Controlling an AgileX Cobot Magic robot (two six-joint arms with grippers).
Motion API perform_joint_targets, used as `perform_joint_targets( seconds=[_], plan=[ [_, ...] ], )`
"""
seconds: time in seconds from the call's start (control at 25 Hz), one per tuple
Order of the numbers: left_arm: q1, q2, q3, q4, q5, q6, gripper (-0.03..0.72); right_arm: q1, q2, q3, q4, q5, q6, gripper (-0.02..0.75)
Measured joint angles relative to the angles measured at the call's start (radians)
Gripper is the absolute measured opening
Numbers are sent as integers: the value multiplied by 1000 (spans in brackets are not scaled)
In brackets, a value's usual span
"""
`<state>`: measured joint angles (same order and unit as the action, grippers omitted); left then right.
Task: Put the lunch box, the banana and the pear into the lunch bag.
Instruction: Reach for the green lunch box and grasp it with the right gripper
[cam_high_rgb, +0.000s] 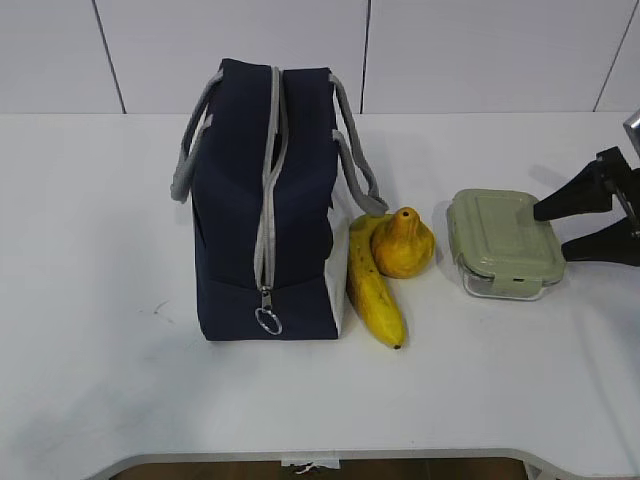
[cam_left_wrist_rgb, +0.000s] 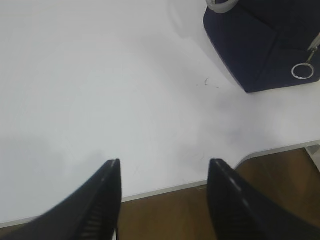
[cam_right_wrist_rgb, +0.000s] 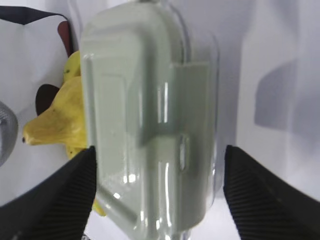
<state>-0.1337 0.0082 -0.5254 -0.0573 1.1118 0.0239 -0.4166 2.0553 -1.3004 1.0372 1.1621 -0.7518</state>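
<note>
On the table's right side | right gripper (cam_right_wrist_rgb: 157, 195) spread wide, straddling the lunch box (cam_high_rgb: 503, 242), no contact yet | left gripper (cam_left_wrist_rgb: 165, 200) apart, idle | lunch bag (cam_high_rgb: 262, 200) unzipped; banana (cam_high_rgb: 374, 285), pear (cam_high_rgb: 402, 243) beside it | step 1: grasp box; bag needs no unzipping.

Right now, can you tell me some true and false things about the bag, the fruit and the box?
1. The lunch bag is zipped shut. False: its zip is open.
2. The banana lies inside the bag. False: it lies on the table beside it.
3. The pear touches the banana. True.
4. The right gripper holds the lunch box. False: its jaws are open and not gripping the box.
5. The left gripper is open and empty. True.
</note>
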Motion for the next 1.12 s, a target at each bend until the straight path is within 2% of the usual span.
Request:
perform_joint_targets(
  seconds=[0.52, 1.0, 1.12],
  plan=[
    [0, 0, 0, 0, 0, 0, 414, 0, 90, -50, 79, 10, -58, 592],
    [0, 0, 0, 0, 0, 0, 414, 15, 124, -56, 99, 10, -94, 591],
    [0, 0, 0, 0, 0, 0, 414, 16, 124, -56, 100, 10, -97, 570]
  ],
)
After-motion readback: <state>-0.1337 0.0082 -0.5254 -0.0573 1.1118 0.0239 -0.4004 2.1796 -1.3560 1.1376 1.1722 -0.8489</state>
